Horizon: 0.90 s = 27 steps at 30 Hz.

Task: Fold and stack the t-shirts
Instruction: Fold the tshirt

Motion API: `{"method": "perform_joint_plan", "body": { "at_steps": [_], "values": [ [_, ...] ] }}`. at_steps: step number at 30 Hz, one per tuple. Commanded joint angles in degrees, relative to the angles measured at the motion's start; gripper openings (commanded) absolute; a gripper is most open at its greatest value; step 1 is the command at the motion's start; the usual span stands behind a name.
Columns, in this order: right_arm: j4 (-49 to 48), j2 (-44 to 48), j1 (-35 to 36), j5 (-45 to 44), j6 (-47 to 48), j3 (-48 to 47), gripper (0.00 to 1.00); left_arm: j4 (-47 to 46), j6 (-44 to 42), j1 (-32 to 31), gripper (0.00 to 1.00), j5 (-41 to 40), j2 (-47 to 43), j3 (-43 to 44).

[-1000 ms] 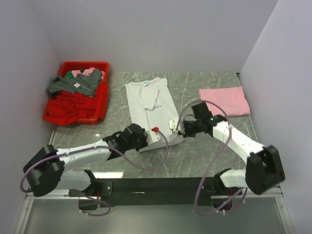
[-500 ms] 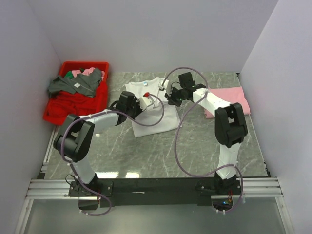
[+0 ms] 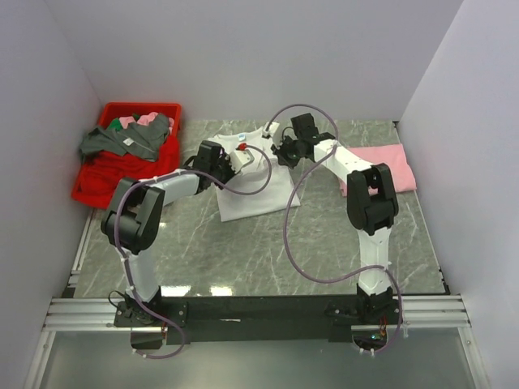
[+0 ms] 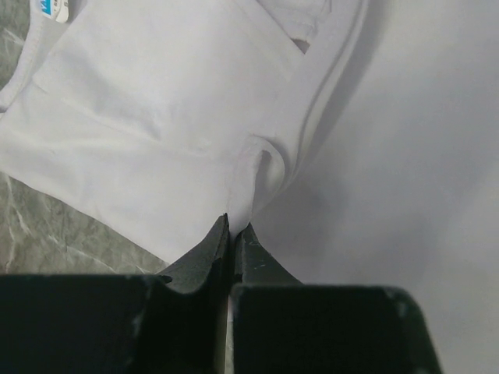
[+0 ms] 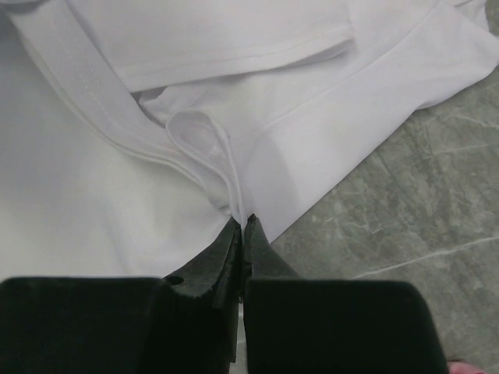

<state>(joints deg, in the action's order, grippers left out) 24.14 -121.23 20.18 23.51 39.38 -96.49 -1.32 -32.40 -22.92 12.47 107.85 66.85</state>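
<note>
Left hand [image 4: 232, 226]: fingers pressed together, clamped on a pinched-up fold of the white t-shirt [image 4: 156, 132], with cloth rising from between the tips. Right hand [image 5: 242, 220]: likewise closed, nipping a looped hem fold of the same shirt.

Bench [image 3: 268, 251]: grey marbled top. Both arms reach out to its far half.

Red bin [image 3: 142, 106]: far left corner of the bench, heaped with clothes. A grey garment [image 3: 122, 143] lies on top and red cloth hangs over the near wall.

White t-shirt, top view [image 3: 255, 194]: lies mid-bench toward the far edge. The two hands are apart, around the middle of its length, left hand [image 3: 233, 159] on the left side and right hand [image 3: 277, 151] on the right. Both wrist views show several overlapping layers of cloth under the fingers.

Pink t-shirt [image 3: 383, 166]: folded into a flat rectangle at the far right of the bench, apart from the white one. The right arm crosses its left edge.

Neck label [image 4: 53, 9]: small, bluish, at the collar, in the top left corner of the left wrist view.
</note>
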Motion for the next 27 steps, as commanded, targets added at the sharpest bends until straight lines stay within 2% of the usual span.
{"method": "perform_joint_plan", "body": {
  "at_steps": [1,9,10,11,12,13,14,15,16,19,21,23,24,25,27],
  "values": [
    [-1.6,-1.8,-0.5,-1.7,-2.9,-4.0,0.0,0.6,-1.2,0.8,0.0,2.5,1.5,3.9],
    [-2.3,-3.8,-0.4,-4.9,-4.2,-6.3,0.02,-1.1,1.9,1.7,0.02,1.0,3.8,7.1],
    [-3.0,-3.8,-0.4,-6.1,-5.6,-6.2,0.06,-0.6,3.0,1.8,0.12,0.7,4.0,7.9],
    [-5.1,-3.9,-0.4,-7.5,-6.8,-6.2,0.27,-0.4,3.8,1.8,0.24,0.4,4.1,8.4],
    [-6.3,-3.9,-0.4,-11.6,-8.2,-6.1,0.39,-0.4,5.0,1.8,0.38,-1.9,4.2,8.8],
    [-7.7,-3.9,-0.4,-14.1,-12.1,-6.2,0.51,-2.0,7.8,1.9,0.74,-3.5,3.9,9.0],
    [-9.7,-3.8,-0.3,-16.8,-14.3,-6.4,0.62,-3.1,9.1,2.4,0.81,-4.5,3.2,8.6],
    [-9.3,-3.8,-0.7,-18.4,-15.3,-7.4,0.65,-4.2,10.4,2.9,0.92,-5.9,0.8,8.0],
    [-9.5,-3.0,-1.1,-18.8,-16.7,-7.2,0.68,-7.3,13.2,3.3,0.99,-6.6,-0.9,6.5],
    [-11.4,1.0,-2.5,-16.0,-17.5,-4.3,0.69,-10.6,16.0,4.9,1.0,-9.0,-8.3,3.0],
    [-9.2,3.0,-3.7,-11.1,-16.4,-2.8,0.69,-10.4,14.7,5.5,0.99,-7.6,-14.6,1.1],
    [-2.1,6.9,-6.2,7.2,-8.5,-1.2,0.69,-7.1,9.1,5.3,0.97,0.5,-18.7,-1.7],
    [1.1,9.4,-6.9,13.3,2.1,0.8,0.69,-2.6,4.0,5.0,0.91,4.2,-22.6,-2.9],
    [12.1,10.5,-7.4,22.9,10.8,1.8,0.69,-0.2,1.4,3.2,0.88,6.9,-24.3,-5.8],
    [21.9,13.8,-7.1,24.7,35.1,6.9,0.69,5.2,-5.0,-0.4,0.83,5.8,-28.2,-9.7]
  ]
}}
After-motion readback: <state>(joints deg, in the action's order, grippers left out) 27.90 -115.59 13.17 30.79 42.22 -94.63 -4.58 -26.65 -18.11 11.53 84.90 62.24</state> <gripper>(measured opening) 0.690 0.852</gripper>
